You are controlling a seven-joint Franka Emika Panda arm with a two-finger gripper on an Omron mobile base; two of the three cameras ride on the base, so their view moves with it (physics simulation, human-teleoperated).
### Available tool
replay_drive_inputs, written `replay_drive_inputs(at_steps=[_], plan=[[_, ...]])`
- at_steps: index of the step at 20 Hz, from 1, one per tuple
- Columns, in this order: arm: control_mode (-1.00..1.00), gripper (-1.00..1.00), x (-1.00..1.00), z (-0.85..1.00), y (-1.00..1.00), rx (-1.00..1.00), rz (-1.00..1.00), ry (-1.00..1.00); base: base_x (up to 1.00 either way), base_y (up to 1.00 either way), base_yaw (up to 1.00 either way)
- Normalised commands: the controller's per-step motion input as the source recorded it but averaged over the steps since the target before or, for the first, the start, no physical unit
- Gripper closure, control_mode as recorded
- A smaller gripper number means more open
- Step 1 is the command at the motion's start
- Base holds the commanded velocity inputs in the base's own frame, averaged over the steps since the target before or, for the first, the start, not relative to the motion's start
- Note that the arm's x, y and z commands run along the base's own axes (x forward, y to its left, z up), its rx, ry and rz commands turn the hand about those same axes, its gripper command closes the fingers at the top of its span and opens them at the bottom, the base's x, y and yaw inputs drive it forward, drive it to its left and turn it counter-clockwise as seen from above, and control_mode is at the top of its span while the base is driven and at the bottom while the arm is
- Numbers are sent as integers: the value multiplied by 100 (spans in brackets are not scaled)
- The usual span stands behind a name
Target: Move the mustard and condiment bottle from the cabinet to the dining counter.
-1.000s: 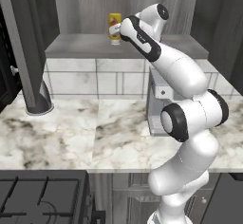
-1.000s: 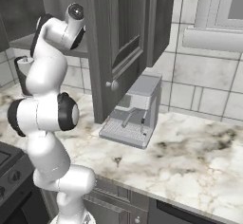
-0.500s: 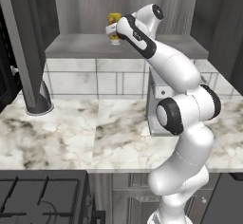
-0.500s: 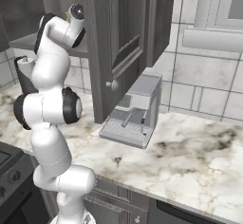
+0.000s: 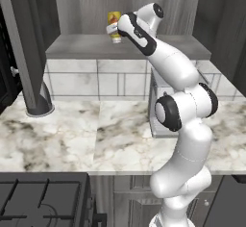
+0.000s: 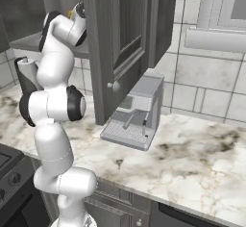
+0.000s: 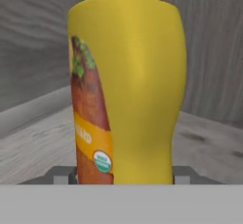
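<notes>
A white robot arm reaches up into the open cabinet, its gripper brought right up against the mustard, a squat yellow bottle held at a slight tilt just off the grey shelf against the wood-grain back wall. Seen from the hand view, the mustard sits dead centre and very close, its red-orange label turned to the left of the frame, with a grey finger showing on each side of its base. The fingers flank the bottle at about its own width and hold it; the bottle's underside is out of sight.

From the left base view, only the top of the bottle, part of its label and the white cap at its bottom clear the wrist. Below the cabinet, a tiled backsplash runs along the wall over a marble worktop with grey-brown veins. A dark cylinder stands on the worktop, below and to the left of the cabinet, and a black cooktop lies at the near edge.

From the right base view, the cabinet's open raised-panel door with its small round knob hangs forward beside the arm's upper joints, hiding the bottle. A grey coffee machine sits on the worktop just below that door.
</notes>
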Motion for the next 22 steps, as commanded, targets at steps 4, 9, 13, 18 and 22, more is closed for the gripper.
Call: replay_drive_inputs(at_steps=[4,9,13,18,22], plan=[[-100,100,0,0,0,0,2,-4,0,0,0],[-100,100,-40,0,1,0,0,-27,0,0,0],[-100,100,-92,0,6,0,0,-18,0,0,0],[-100,100,-100,3,4,0,-8,-3,0,0,0],[-100,100,-100,12,5,0,-25,0,0,0,0]])
